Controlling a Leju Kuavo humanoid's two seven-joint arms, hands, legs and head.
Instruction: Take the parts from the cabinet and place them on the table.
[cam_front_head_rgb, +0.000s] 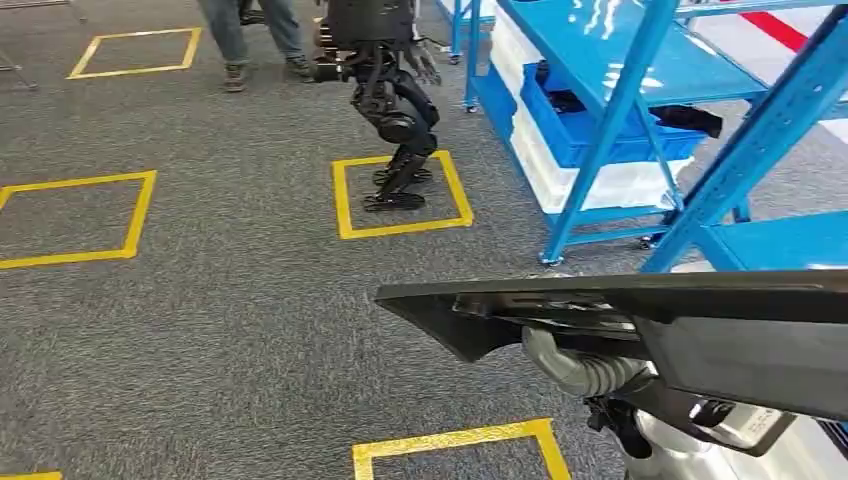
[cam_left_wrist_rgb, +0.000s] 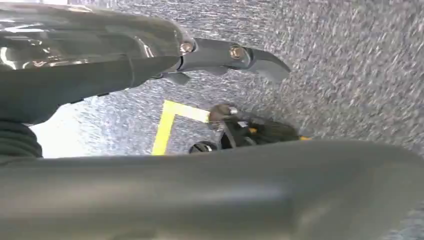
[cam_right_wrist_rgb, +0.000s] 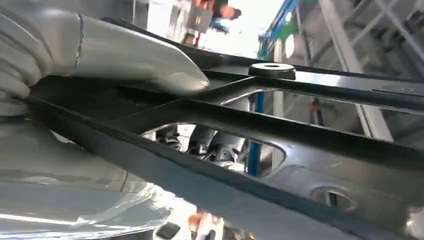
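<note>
While its thumb presses along the underside, the right hand (cam_right_wrist_rgb: 100, 60) grips a flat black part (cam_front_head_rgb: 640, 310) held level over the grey carpet (cam_front_head_rgb: 200, 300), near right, clear of the blue cabinet (cam_front_head_rgb: 600, 130); the left hand's (cam_left_wrist_rgb: 150, 60) grip cannot be judged.

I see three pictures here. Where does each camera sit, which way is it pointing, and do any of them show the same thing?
Head view: high on the body, looking forward and down at grey carpet, another robot and blue shelving; its right hand grips a black panel.
Left wrist view: behind the left hand, facing the carpet.
Right wrist view: behind the right hand, its thumb on the panel, facing the shelving.
Shared: head and right wrist views both show the panel and the blue shelving.
</note>
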